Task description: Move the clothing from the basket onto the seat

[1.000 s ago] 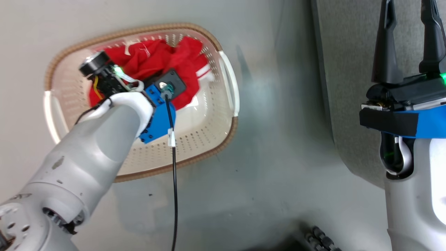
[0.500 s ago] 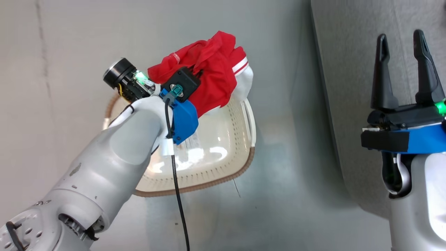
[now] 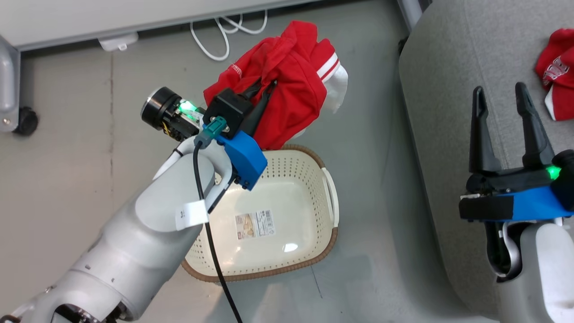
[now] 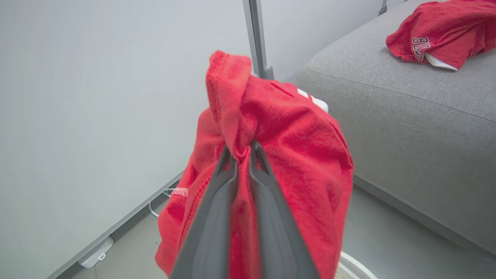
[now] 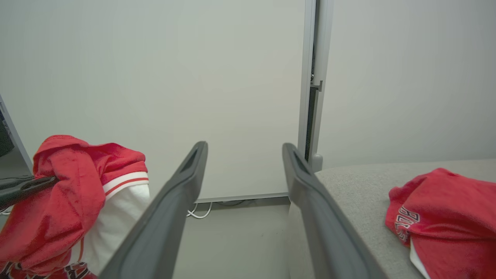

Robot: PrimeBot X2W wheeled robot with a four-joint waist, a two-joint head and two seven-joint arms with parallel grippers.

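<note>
Rightward, open floor (image 3: pixel 374 148) between clothing (image 3: pixel 287 76) and seat (image 3: pixel 448 80) edge.

Smooth grey floor (image 3: pixel 67 148) runs up to a plain, pale wall (image 5: pixel 155 69), evenly lit. At the wall's foot lie looped white cables (image 3: pixel 218 58) and a small white adapter (image 3: pixel 117 42). A slim metal post (image 5: pixel 312 77) stands against the wall, and a black caster (image 3: pixel 26 121) sits near it.

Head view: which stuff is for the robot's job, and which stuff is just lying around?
For the job:
held red garment, pinched in the left end effector
basket
seat
other red garment, lying on the seat

Just lying about:
white cables
white plug block
black wheel
</note>
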